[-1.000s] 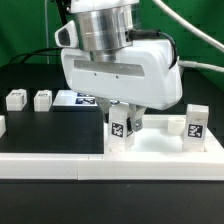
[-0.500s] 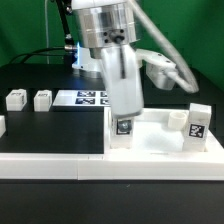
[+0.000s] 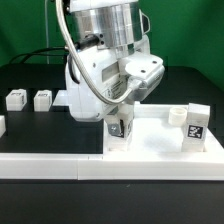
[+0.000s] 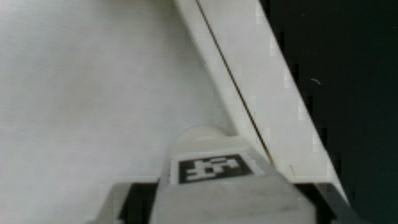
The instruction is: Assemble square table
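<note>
Black surface [image 3: 30, 130] carries a white plastic square tray-like table top [image 3: 160, 143] toward the exterior view's right. At the top's left corner the gripper [image 3: 120, 127] is clenched on a small white tagged block leg [image 3: 118, 139] [image 4: 214, 168] standing upright. Another tagged leg [image 3: 195, 124] stands by the right rim, and two further legs [image 3: 15, 99] [image 3: 41, 99] sit well apart on the left.

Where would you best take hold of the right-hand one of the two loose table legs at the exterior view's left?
Probably by its two opposite side faces, coming straight down from above: that table leg sits on the black table, its top uncovered, with a gap to the neighbouring leg for a finger.
</note>
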{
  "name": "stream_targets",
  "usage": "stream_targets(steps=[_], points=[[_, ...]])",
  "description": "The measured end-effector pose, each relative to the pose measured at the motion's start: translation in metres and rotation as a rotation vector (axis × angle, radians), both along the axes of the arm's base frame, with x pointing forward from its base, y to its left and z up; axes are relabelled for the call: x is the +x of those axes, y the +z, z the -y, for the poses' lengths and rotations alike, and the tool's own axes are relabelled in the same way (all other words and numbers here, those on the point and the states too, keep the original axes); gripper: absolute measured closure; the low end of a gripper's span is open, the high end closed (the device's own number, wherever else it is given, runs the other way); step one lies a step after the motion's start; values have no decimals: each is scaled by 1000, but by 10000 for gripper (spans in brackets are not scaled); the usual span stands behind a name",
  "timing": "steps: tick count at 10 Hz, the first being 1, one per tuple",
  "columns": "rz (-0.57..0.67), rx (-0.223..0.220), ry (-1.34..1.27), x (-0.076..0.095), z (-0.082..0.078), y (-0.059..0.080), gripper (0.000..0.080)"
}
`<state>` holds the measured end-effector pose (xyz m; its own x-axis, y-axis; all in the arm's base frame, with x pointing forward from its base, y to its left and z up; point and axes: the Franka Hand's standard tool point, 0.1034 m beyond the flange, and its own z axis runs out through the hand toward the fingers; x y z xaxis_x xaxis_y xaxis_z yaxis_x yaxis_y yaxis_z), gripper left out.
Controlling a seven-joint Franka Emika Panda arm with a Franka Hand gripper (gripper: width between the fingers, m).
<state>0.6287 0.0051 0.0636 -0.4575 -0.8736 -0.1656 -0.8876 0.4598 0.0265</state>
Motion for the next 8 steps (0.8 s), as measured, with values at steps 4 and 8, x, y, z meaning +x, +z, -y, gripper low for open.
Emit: stream_targets(steps=[4, 8], points=[[3, -10, 372, -7, -4, -2, 172], [79, -19, 840, -7, -5, -2, 151]])
